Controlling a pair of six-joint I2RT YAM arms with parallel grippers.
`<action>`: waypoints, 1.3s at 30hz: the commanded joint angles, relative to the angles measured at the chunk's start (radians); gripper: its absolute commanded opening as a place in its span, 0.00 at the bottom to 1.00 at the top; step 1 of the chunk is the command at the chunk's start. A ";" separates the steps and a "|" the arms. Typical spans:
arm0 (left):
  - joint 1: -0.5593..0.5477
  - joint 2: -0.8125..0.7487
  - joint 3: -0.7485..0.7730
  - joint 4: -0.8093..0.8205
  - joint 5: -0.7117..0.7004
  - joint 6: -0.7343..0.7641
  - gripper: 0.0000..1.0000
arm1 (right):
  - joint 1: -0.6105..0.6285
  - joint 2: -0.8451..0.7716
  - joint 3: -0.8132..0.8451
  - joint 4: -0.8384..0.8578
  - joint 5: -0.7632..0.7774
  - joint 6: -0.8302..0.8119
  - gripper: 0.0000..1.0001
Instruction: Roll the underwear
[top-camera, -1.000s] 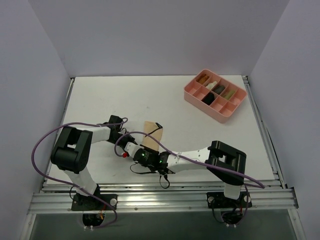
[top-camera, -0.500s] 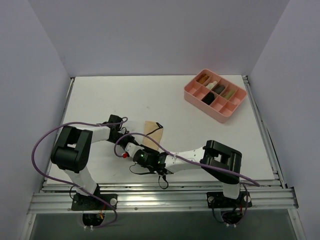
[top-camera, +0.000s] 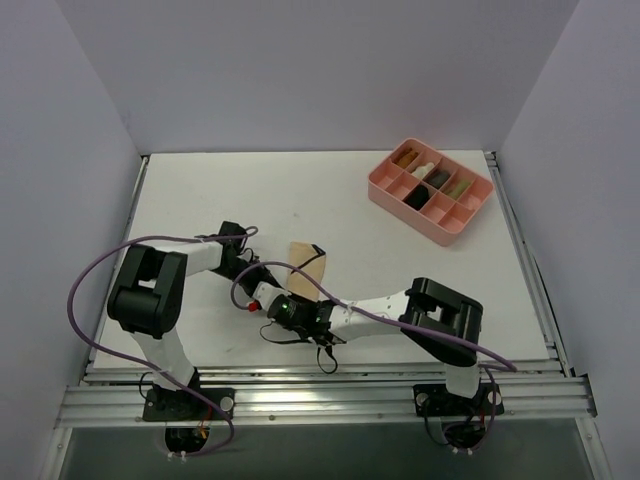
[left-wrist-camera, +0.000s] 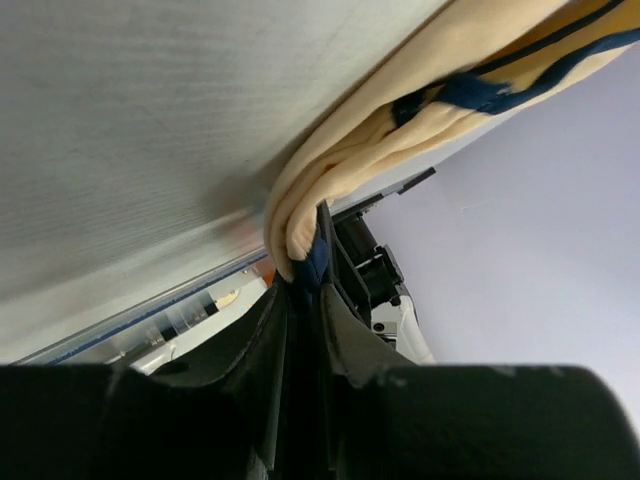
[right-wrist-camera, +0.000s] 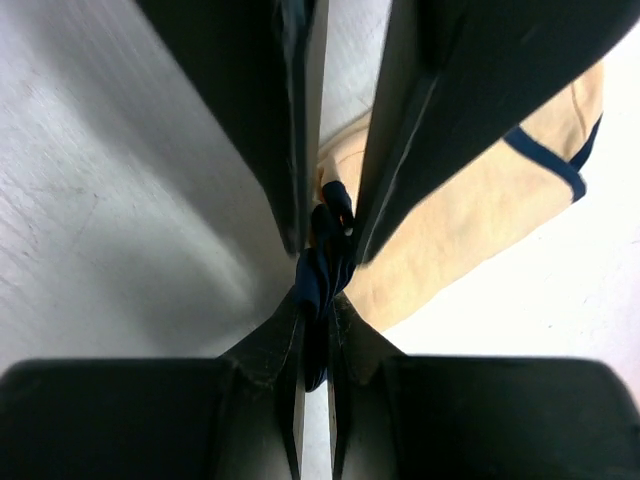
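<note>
The underwear (top-camera: 306, 258) is a tan cloth with dark trim, lying partly folded on the white table near the front centre. Both grippers meet at its near-left edge. My right gripper (top-camera: 270, 294) (right-wrist-camera: 315, 300) is shut on a bunched bit of the dark trim, and the tan cloth (right-wrist-camera: 480, 200) spreads to the right beyond it. My left gripper (top-camera: 260, 277) (left-wrist-camera: 305, 290) faces it from the other side. Its jaws stand slightly parted around the same trim, and the trim fills the gap between its fingers (right-wrist-camera: 295, 120). Folded layers of the underwear (left-wrist-camera: 400, 130) lie past its tips.
A pink divided tray (top-camera: 405, 215) with small rolled cloths stands at the back right. Purple cables loop from both arms over the near table. The metal rail runs along the front edge, in front of the grippers.
The right gripper has closed on the trim after standing wider. The left jaws have parted a little, and the left arm's elbow has shifted slightly away. The underwear has stayed where it was.
</note>
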 joint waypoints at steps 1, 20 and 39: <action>0.025 0.008 0.109 -0.195 -0.087 0.154 0.28 | -0.011 -0.018 0.042 -0.127 -0.038 0.072 0.00; 0.065 0.052 0.180 -0.238 -0.304 0.362 0.43 | -0.050 -0.044 0.143 -0.402 -0.528 0.247 0.00; 0.088 -0.179 -0.098 0.119 -0.167 0.319 0.46 | -0.326 0.149 0.270 -0.433 -1.018 0.255 0.00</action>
